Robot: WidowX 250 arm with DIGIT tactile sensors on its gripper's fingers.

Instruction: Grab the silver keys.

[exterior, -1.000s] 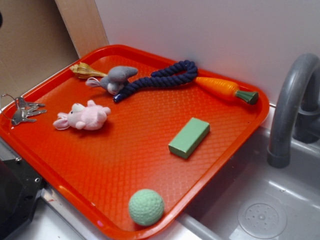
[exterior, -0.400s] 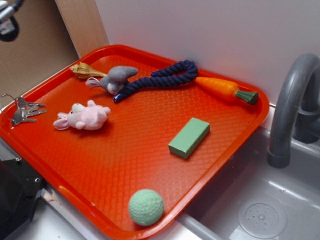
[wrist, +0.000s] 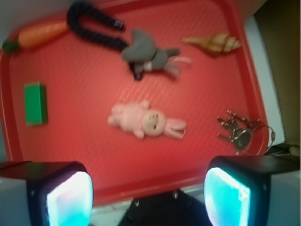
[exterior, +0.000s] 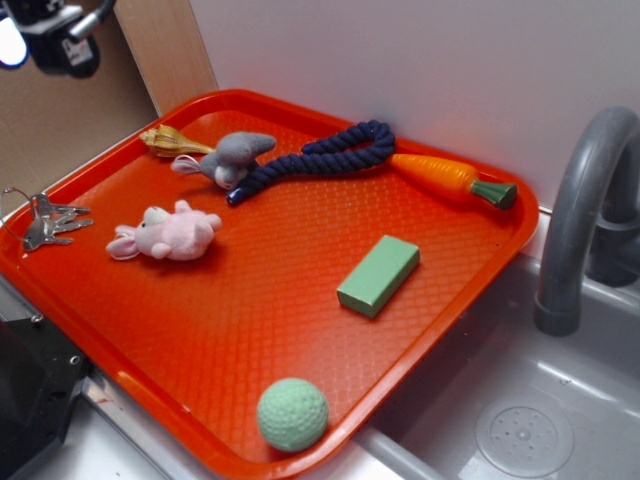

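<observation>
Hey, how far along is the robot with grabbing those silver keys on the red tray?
Nothing looks done: the silver keys lie untouched at the tray's edge, beside the pink plush toy. In hand: the tool is open and empty, high above the tray. Left: line up over the keys, descend, close on them and lift.

Red tray [exterior: 300, 330]: keys [exterior: 50, 222]; pink plush [exterior: 170, 233]; green block [exterior: 378, 274]; ball [exterior: 292, 413]
</observation>
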